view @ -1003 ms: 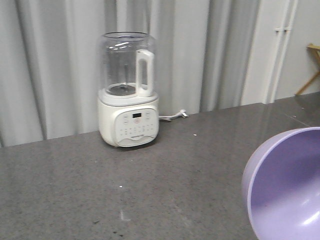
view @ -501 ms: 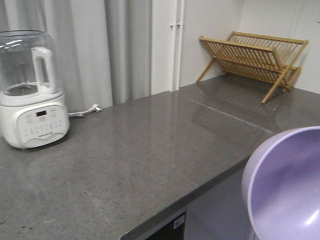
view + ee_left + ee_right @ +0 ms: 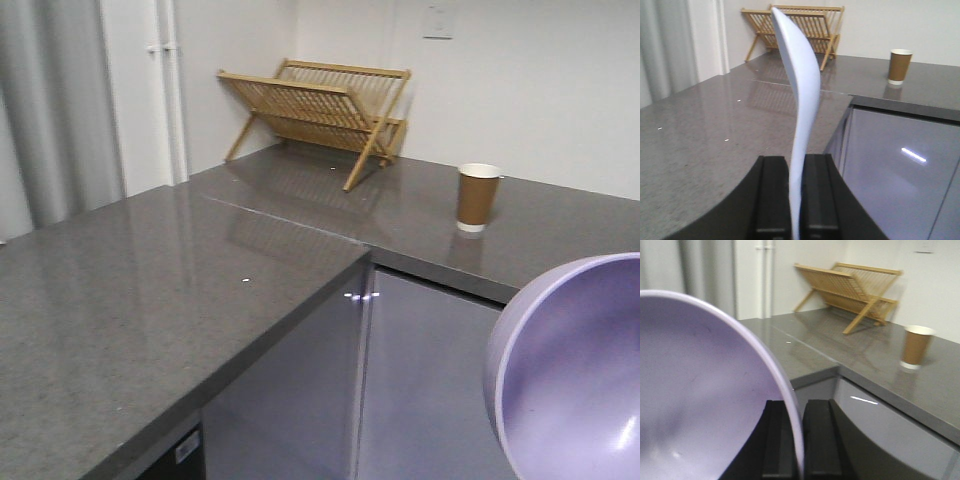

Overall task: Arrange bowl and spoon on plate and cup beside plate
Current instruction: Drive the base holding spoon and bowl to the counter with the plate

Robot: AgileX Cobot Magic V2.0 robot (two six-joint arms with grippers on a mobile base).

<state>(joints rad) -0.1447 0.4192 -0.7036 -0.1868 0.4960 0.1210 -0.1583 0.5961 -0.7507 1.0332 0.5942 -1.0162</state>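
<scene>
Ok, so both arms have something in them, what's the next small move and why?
Probably roll toward the grey stone countertop where the brown paper cup stands, to look for the plate. The right end effector grips the lavender plastic bowl by its rim, the left end effector the pale blue-white plastic spoon, and no plate shows in any view.

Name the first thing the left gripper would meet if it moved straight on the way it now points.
Probably the wooden dish rack at the wall, across the countertop; the left gripper, shut on the spoon, seems aimed there. Depth is unclear.
</scene>
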